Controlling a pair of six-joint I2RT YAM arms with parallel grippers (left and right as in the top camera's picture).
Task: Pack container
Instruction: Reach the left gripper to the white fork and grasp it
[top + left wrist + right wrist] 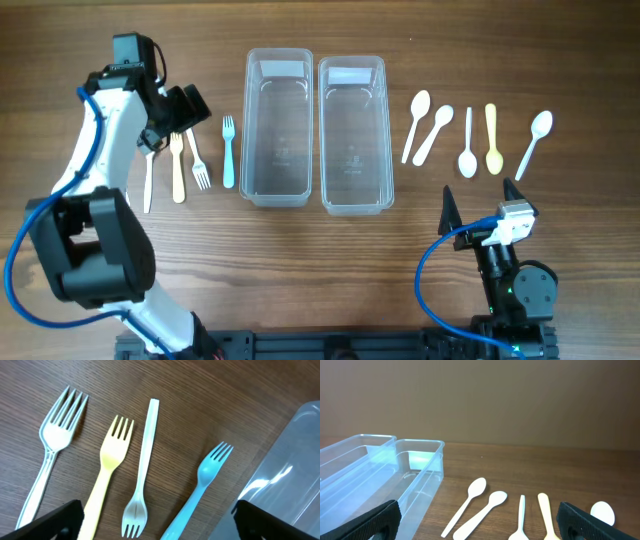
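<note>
At nine o'clock on the wooden table (330, 260), the left gripper (170, 122) hovers with jaws spread wide and holding nothing, above a row of four forks (178, 178). The blue fork (228, 152) lies just beside the nearest container's rim. Two clear containers (246, 130) stand side by side at twelve o'clock, long walls close together; whether they touch cannot be told. Five spoons (467, 163) fan out at two o'clock. Between three and four o'clock the right gripper (480, 195) sits over bare wood about midway down the table, jaws wide and holding nothing.
</note>
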